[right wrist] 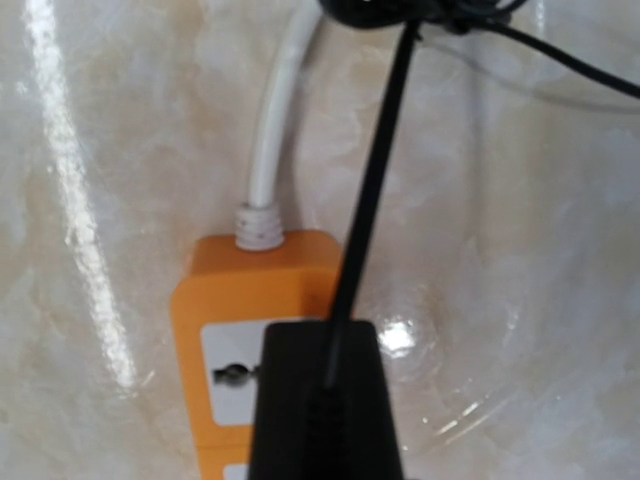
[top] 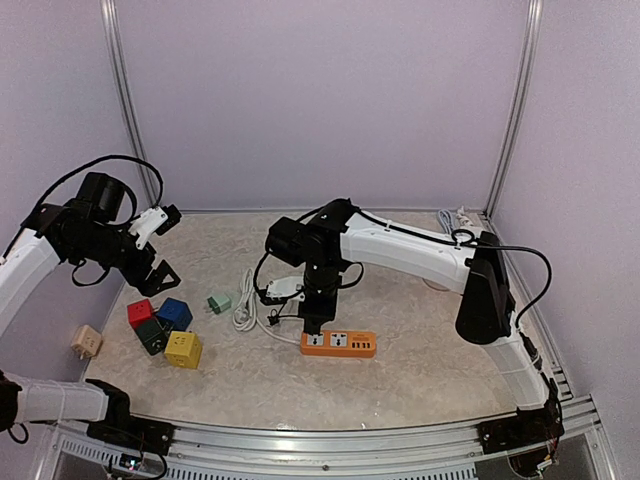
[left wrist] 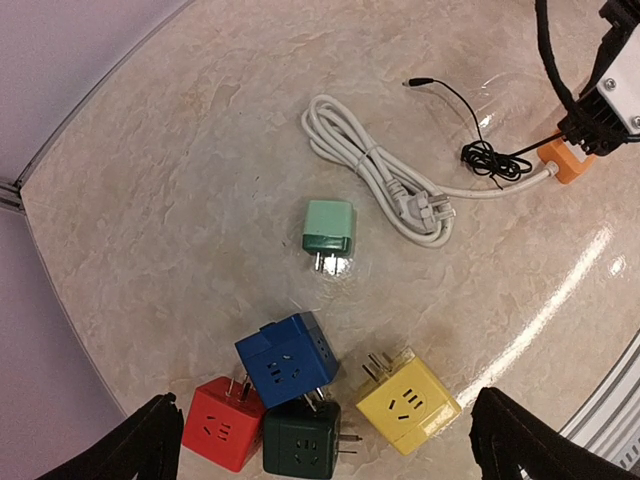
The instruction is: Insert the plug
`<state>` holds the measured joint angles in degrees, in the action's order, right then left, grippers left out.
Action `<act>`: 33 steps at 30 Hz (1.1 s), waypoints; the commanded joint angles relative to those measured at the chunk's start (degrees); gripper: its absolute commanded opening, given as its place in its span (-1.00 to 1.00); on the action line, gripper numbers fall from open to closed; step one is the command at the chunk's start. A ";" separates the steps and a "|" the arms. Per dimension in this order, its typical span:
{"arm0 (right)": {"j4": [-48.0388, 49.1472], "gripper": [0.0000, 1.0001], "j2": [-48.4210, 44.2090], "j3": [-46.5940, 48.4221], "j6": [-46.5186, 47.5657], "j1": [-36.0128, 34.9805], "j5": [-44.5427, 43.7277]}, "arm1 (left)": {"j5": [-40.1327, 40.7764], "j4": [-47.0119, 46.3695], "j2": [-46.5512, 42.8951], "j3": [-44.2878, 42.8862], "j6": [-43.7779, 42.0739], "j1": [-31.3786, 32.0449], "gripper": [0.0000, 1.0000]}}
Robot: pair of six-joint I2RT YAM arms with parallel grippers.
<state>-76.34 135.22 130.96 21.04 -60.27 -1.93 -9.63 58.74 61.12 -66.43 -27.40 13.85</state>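
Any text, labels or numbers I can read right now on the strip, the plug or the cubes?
No readable text anywhere.
The orange power strip: marks on its white panels, too small and blurred to read.
The black plug: none visible.
The cube adapters: socket slots only.

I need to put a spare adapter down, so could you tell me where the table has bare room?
Free: the front right, beyond the orange power strip. Crowded: the left, with the coloured cubes, green adapter and white cord.
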 commanded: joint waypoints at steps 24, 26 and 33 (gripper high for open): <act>-7.30 -1.00 -3.46 -5.62 -1.79 -0.64 -1.28 | 0.22 -0.38 -1.09 0.59 -0.22 -0.86 0.98; -7.33 -1.00 -3.46 -5.62 -1.77 -0.65 -2.52 | 0.14 -0.38 -1.09 0.63 -0.22 -0.87 0.97; -7.44 -1.00 -3.88 -6.56 -1.83 -0.46 -2.47 | 0.09 -0.53 -1.18 0.66 -0.24 -0.93 0.98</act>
<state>-75.53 132.73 125.25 19.81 -60.38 -4.14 -9.61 58.72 60.71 -66.43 -27.42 13.52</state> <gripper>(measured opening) 0.219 0.988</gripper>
